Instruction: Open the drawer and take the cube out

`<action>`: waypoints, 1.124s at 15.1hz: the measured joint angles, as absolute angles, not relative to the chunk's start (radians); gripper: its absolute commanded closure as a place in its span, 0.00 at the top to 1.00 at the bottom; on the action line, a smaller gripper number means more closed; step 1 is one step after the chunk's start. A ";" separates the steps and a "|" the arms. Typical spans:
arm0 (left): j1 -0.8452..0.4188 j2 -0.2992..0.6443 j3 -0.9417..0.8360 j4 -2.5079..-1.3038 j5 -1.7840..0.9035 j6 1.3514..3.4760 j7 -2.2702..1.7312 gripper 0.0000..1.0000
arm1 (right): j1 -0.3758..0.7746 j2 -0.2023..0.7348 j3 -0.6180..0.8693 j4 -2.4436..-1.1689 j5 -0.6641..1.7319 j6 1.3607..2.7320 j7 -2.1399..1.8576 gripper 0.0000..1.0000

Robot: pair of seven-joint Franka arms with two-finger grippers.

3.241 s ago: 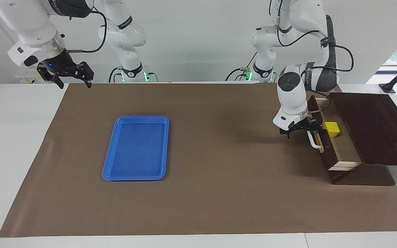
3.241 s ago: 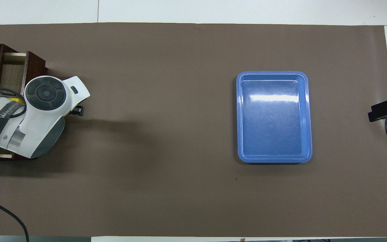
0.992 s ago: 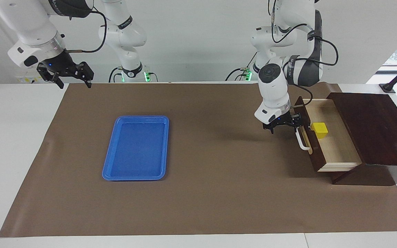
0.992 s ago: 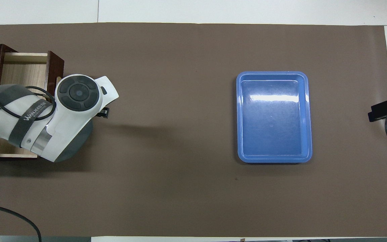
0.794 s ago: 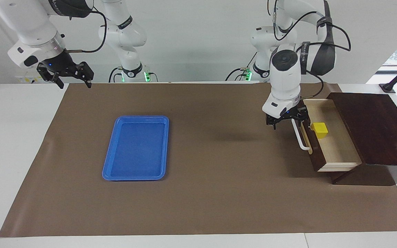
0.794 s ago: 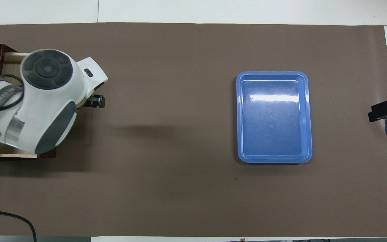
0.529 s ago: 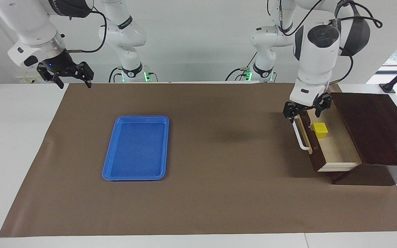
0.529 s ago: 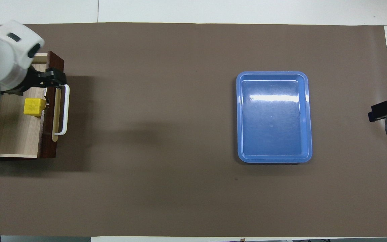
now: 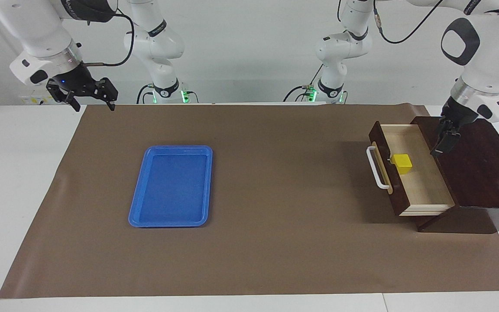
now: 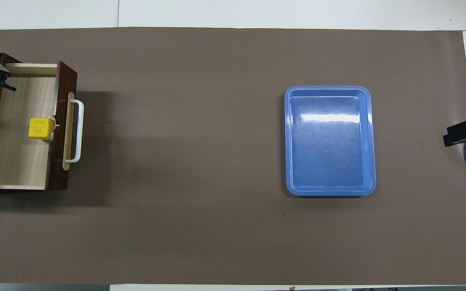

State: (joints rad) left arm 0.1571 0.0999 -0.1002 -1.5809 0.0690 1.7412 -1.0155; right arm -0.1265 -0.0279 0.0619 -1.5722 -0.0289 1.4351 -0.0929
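Observation:
The dark brown drawer (image 9: pixel 427 190) stands pulled out of its dark wood box (image 9: pixel 474 160) at the left arm's end of the table, with its white bar handle (image 9: pixel 377 168) facing the table's middle. A small yellow cube (image 9: pixel 401 163) lies on the pale drawer floor (image 10: pixel 14 161), close against the front panel; the overhead view also shows this cube (image 10: pixel 41 128). My left gripper (image 9: pixel 441 145) hangs open and empty over the seam where the drawer meets the box top, touching nothing. My right gripper (image 9: pixel 92 102) waits open and empty above the middle of the mat's edge at the right arm's end.
A blue plastic tray (image 9: pixel 169 186) lies on the brown mat (image 9: pixel 275 242) toward the right arm's end, with nothing in it. Brown mat stretches between the tray (image 10: pixel 330 141) and the drawer handle (image 10: pixel 77 131).
The left gripper, which had drawn the drawer out by its handle, has let go, risen and swung from the handle across to above the box. The drawer has come further out with the cube in it; the right arm has stayed still.

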 measured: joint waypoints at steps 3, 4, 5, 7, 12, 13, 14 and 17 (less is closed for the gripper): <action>0.189 0.083 -0.105 -1.649 0.069 1.773 -1.164 1.00 | -0.127 -0.028 0.062 -1.572 -0.029 1.435 -0.093 1.00; 0.207 0.075 -0.119 -1.678 0.068 1.785 -1.202 1.00 | -0.127 -0.028 0.062 -1.572 -0.029 1.435 -0.093 1.00; 0.230 0.069 -0.141 -1.706 0.068 1.797 -1.241 1.00 | -0.127 -0.028 0.062 -1.572 -0.029 1.435 -0.093 1.00; 0.259 0.061 -0.175 -1.748 0.068 1.816 -1.311 1.00 | -0.127 -0.028 0.062 -1.572 -0.029 1.435 -0.093 1.00; 0.260 0.061 -0.193 -1.807 0.068 1.863 -1.387 1.00 | -0.127 -0.028 0.062 -1.572 -0.029 1.435 -0.093 1.00; 0.260 0.063 -0.193 -1.814 0.068 1.875 -1.391 1.00 | -0.127 -0.028 0.062 -1.572 -0.029 1.435 -0.093 1.00; 0.260 0.065 -0.192 -1.818 0.068 1.887 -1.399 1.00 | -0.127 -0.028 0.062 -1.572 -0.029 1.435 -0.093 1.00; 0.260 0.075 -0.193 -1.834 0.068 1.927 -1.432 1.00 | -0.127 -0.028 0.062 -1.572 -0.029 1.435 -0.093 1.00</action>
